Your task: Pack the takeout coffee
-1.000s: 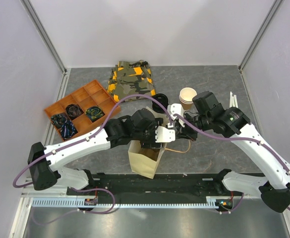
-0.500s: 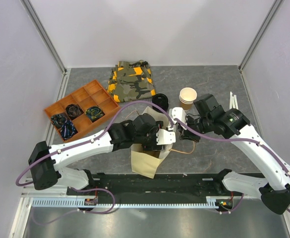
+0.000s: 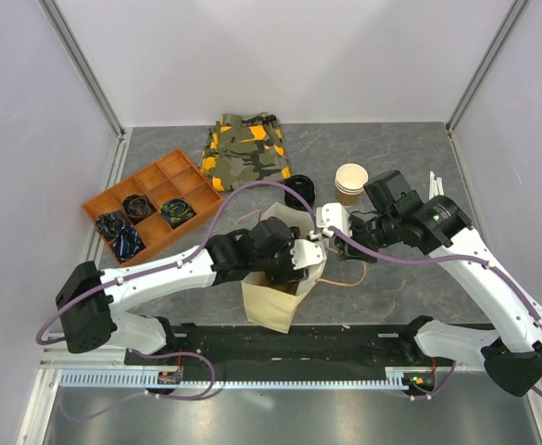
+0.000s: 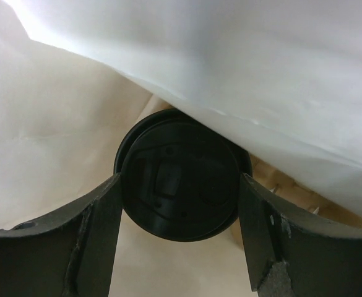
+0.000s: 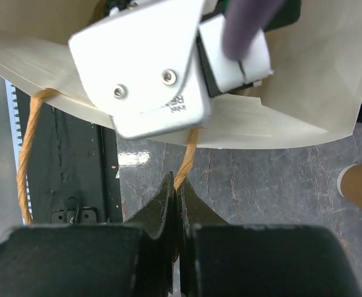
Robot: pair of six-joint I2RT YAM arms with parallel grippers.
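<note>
**Cup Handling Inside the Bag**

We are holding the takeout coffee [image 4: 179,189] inside the paper bag [image 3: 266,313], with the left gripper [image 4: 179,180] spread wide across its lid. The right gripper [image 5: 176,201] is pinching the bag's twine handle [image 5: 188,158]. We are judging the cup light and crushable, so grip gently at the stiffer lid rim.

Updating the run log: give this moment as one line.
left claw: gripping takeout coffee inside paper bag | right claw: shut on bag handle | stage: coffee not yet released

The top view is bright, even and sharp with soft shadows, while inside the paper bag [image 4: 57,142] the takeout coffee [image 4: 181,185] sits dim under white glare.
</note>
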